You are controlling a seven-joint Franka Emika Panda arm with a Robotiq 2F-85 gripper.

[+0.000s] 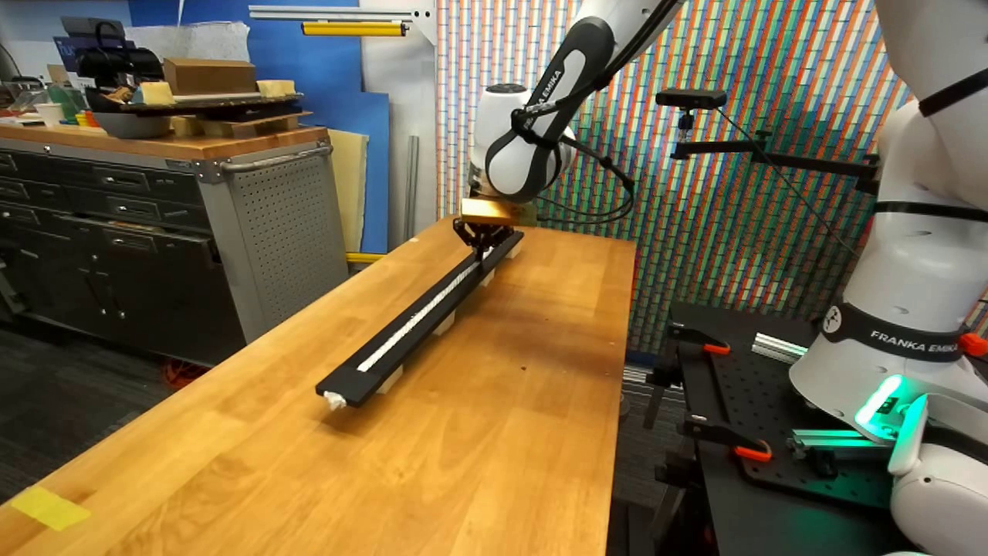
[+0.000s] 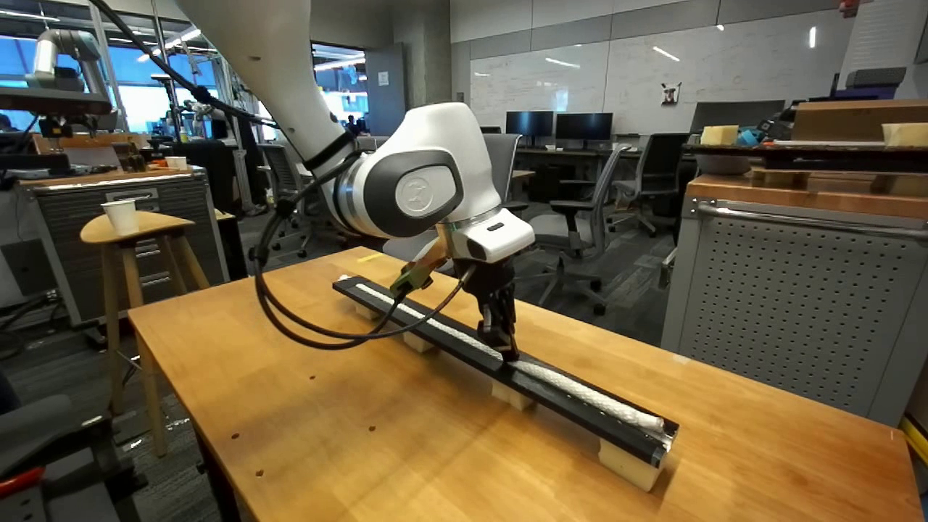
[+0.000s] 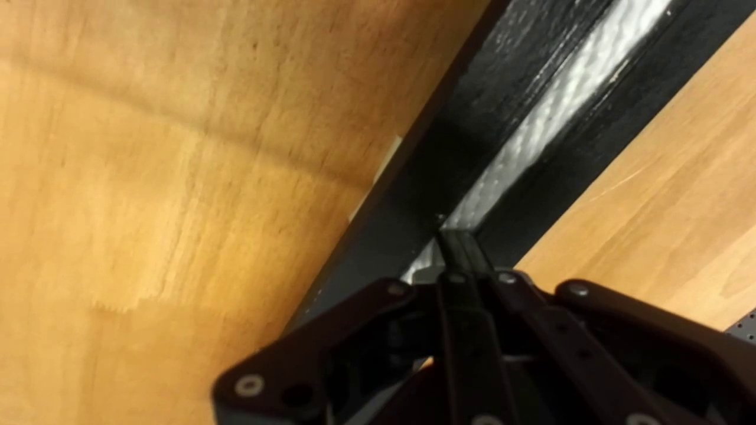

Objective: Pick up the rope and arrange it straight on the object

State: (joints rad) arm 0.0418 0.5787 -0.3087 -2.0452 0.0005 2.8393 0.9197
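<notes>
Nearest to the wrist camera, the gripper (image 3: 458, 237) is seen closed, with its two fingers pressed side by side and directed downwards. By its tips the rope (image 3: 555, 112), white and of twisted texture, seems to be touched from above, but how firmly cannot be told. The rope is laid lengthwise in a groove of the black bar (image 3: 452, 150), and by it an almost straight line is formed along nearly the whole length. In an exterior view, a small white tuft (image 1: 334, 400) can be noticed at one end of the bar; of what material it is made cannot be told. The bar is supported by several pale blocks (image 2: 629, 464), and these are placed on the wooden tabletop (image 1: 502, 463). Close to the tabletop's edge, a piece of yellow tape (image 1: 51, 507) is stuck. The gripper is carried by the white arm (image 2: 435, 130), which is shown in both exterior views. Near the tabletop, a grey cabinet (image 2: 805, 312) with a perforated side is also shown in both. In an exterior view, a white cup (image 2: 122, 219) is placed on a wooden stool (image 2: 164, 223), and farther away a whiteboard (image 2: 551, 87) is seen.
</notes>
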